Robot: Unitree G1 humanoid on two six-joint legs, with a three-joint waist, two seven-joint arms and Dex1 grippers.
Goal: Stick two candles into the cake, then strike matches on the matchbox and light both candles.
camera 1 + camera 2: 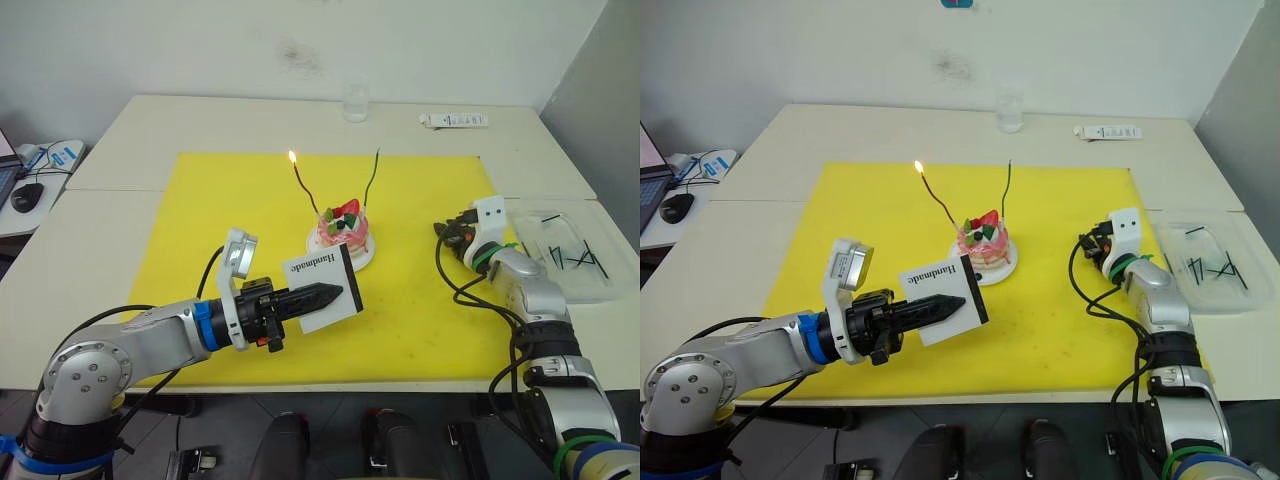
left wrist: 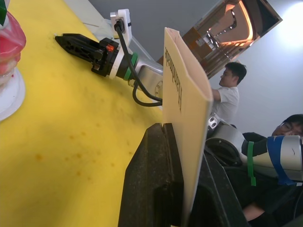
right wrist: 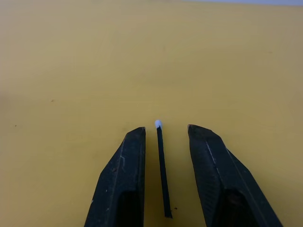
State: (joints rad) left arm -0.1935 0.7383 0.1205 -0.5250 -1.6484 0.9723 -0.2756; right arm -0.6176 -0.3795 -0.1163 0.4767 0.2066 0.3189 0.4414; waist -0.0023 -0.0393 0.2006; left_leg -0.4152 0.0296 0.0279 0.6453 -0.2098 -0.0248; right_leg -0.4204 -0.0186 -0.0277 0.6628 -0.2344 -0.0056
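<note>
The pink cake [image 1: 341,228] sits on its white plate [image 1: 371,256] mid-mat with both candles stuck in it. The red-brown candle [image 1: 303,186] burns with a small flame at its tip; the green candle [image 1: 371,180] shows no flame. Just in front of the cake, my left gripper [image 1: 340,291] is shut on the white matchbox [image 1: 316,268], held on edge above the mat. To the right of the cake, my right gripper [image 3: 166,127] is low over the mat and open, with one dark match [image 3: 162,165] with a white tip lying between its fingers.
A yellow mat [image 1: 230,200] covers the table's middle. At the right edge a clear tray [image 1: 560,222] holds several matches. A glass [image 1: 355,100] and a white tube [image 1: 455,120] stand at the back. People [image 2: 229,90] sit on my side of the table.
</note>
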